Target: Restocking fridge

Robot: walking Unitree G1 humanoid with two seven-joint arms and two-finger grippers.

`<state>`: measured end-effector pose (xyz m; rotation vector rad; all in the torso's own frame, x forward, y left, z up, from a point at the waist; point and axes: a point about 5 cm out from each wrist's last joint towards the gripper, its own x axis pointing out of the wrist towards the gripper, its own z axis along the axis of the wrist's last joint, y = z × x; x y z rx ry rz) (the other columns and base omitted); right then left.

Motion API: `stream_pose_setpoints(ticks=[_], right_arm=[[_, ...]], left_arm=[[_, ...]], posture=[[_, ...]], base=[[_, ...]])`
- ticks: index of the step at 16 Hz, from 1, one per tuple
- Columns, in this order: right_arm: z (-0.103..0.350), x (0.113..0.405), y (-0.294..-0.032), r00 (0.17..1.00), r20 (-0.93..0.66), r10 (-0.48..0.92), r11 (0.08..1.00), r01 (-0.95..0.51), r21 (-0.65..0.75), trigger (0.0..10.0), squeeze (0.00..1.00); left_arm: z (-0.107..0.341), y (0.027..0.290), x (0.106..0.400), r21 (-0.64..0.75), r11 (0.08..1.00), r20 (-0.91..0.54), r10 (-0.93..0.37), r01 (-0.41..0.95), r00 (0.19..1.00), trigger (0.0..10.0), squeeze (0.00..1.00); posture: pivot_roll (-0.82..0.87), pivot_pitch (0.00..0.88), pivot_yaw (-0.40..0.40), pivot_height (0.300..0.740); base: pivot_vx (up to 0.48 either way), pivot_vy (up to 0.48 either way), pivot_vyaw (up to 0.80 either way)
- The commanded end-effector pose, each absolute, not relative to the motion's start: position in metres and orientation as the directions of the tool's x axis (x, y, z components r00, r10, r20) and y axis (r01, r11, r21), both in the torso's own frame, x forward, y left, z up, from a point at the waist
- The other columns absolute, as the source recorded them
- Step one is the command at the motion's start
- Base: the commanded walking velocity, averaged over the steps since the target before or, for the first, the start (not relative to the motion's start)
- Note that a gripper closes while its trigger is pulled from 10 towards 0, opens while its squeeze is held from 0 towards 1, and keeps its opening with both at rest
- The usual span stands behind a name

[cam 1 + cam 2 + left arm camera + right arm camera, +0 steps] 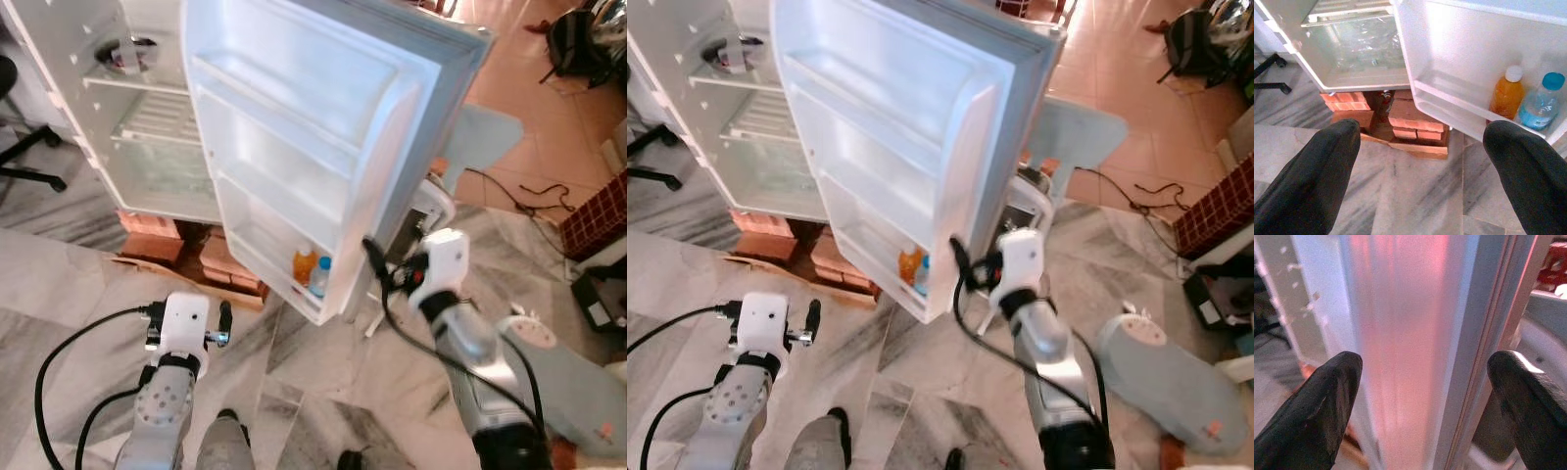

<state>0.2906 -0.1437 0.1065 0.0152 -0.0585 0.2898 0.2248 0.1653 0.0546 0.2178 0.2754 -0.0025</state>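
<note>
From the head views we note the fridge (147, 127) standing open on bricks (171, 240), its door (313, 127) swung wide; an orange bottle (304, 264) and a blue-capped bottle (320, 277) sit side by side in the lowest door shelf. The left gripper (223, 323) hovers over the marble floor (59, 284). In the left wrist view its fingers (1312, 181) are spread, holding nothing. In the right wrist view the right gripper (1420, 396) straddles the door's edge, fingers (1317, 406) apart.
</note>
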Motion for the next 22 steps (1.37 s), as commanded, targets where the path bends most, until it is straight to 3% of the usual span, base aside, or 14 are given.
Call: stream_pose_setpoints(ticks=[1,8,14,19,22], right_arm=[[0.105,0.293,-0.152,0.972,0.056,0.229,0.973,-0.229,0.010,10.0,0.00],[0.102,0.298,-0.157,0.981,0.058,0.185,0.983,-0.185,-0.005,10.0,0.00],[0.098,0.297,-0.147,0.975,0.063,0.214,0.976,-0.216,0.029,10.0,0.00],[0.114,0.325,-0.126,0.987,0.086,0.133,0.983,-0.142,0.112,10.0,0.00],[0.119,0.337,-0.121,0.994,0.080,0.071,0.992,-0.078,0.096,10.0,0.00]], left_arm=[[0.051,0.163,0.223,0.211,0.977,-0.284,0.023,0.039,0.958,10.0,0.00],[0.049,0.163,0.223,0.211,0.977,-0.291,0.029,0.034,0.956,10.0,0.00],[0.053,0.166,0.224,0.218,0.976,-0.251,0.053,0.003,0.967,10.0,0.00],[0.053,0.175,0.223,0.257,0.965,-0.237,0.111,-0.048,0.965,10.0,0.00],[0.051,0.177,0.220,0.261,0.964,-0.261,0.113,-0.043,0.959,10.0,0.00]], posture=[[0.16,0.146,-0.055,0.740],[0.16,0.142,-0.060,0.740],[0.16,0.143,-0.058,0.740],[0.19,0.144,-0.058,0.740],[0.21,0.143,-0.062,0.740]], base=[[0.000,-0.266,0.00],[0.000,-0.435,0.00],[0.000,0.000,0.00],[0.000,0.000,0.77],[0.000,0.000,0.15]])
